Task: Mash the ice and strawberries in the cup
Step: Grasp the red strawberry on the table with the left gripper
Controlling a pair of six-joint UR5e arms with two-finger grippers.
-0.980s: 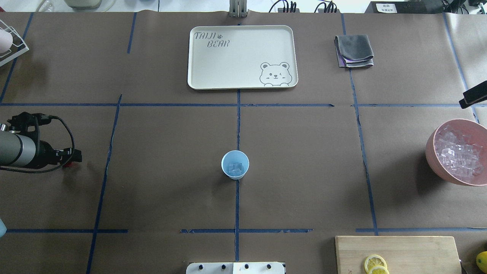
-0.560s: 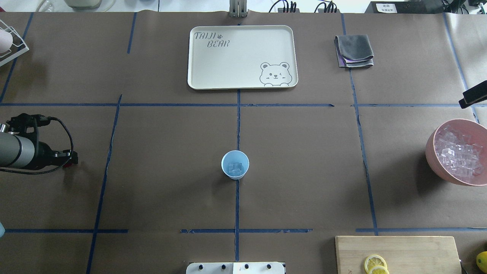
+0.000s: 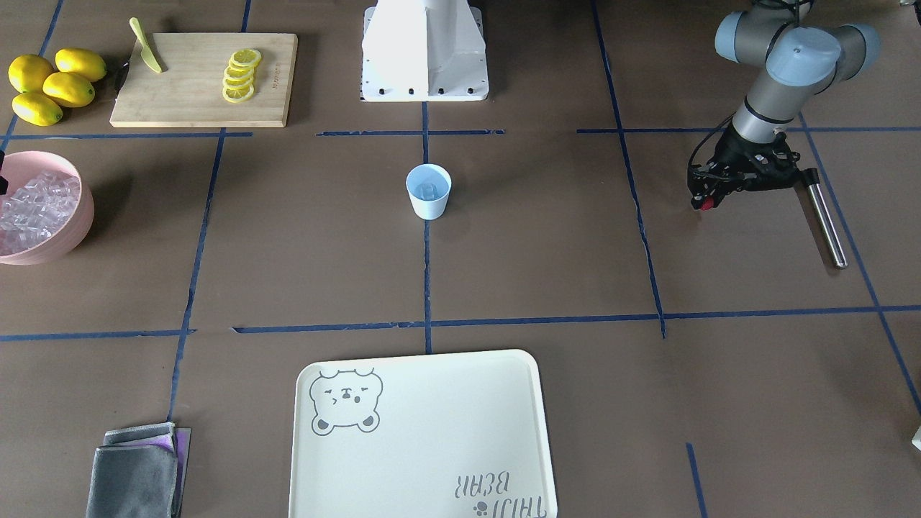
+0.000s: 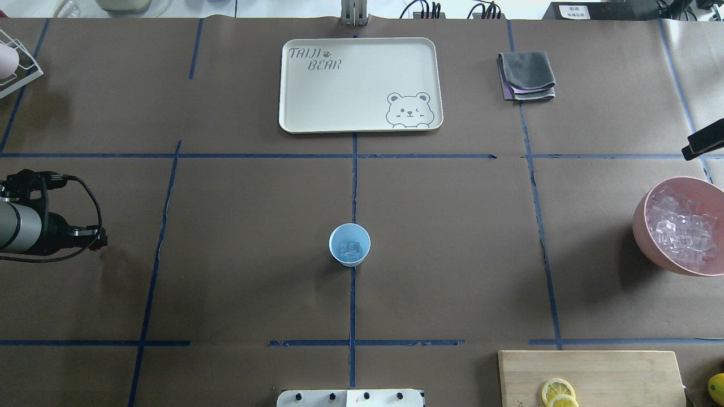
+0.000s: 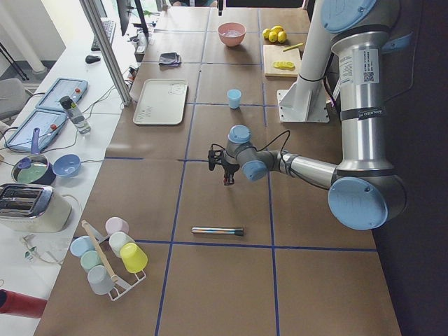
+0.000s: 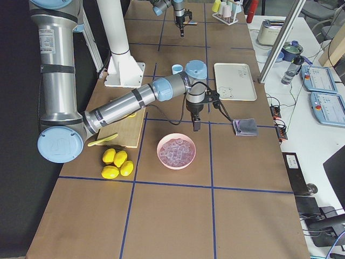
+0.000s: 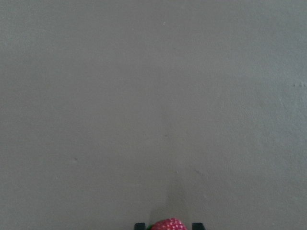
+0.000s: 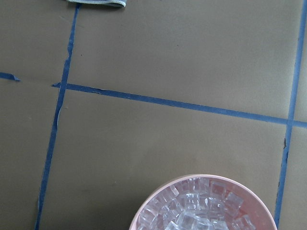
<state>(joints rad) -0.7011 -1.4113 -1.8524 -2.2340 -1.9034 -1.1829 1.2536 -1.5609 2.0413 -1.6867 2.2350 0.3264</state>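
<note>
The pale-blue cup (image 4: pixel 349 245) stands upright at the table's middle with a few clear ice cubes (image 4: pixel 350 249) in its bottom. Far to its left in the overhead view, my left gripper (image 4: pixel 97 241) hangs above the table, shut on a dark-red strawberry (image 7: pixel 168 224). The left wrist view shows the berry between the two fingertips over bare brown paper. Only a black part of my right gripper (image 4: pixel 703 147) shows at the overhead view's right edge, just beyond the pink bowl; I cannot tell whether it is open or shut.
A pink bowl (image 4: pixel 642 217) full of ice sits at the right edge. A steel rod (image 3: pixel 824 224) lies on the table near the left arm. A cream tray (image 4: pixel 294 121) and folded grey cloth (image 4: pixel 526 74) lie at the back, a cutting board (image 4: pixel 616 370) with lemon slices in front.
The left arm has barely moved at the overhead view's left edge, away from the cup, but its gripper has closed on the strawberry. The cup and the right arm have not moved.
</note>
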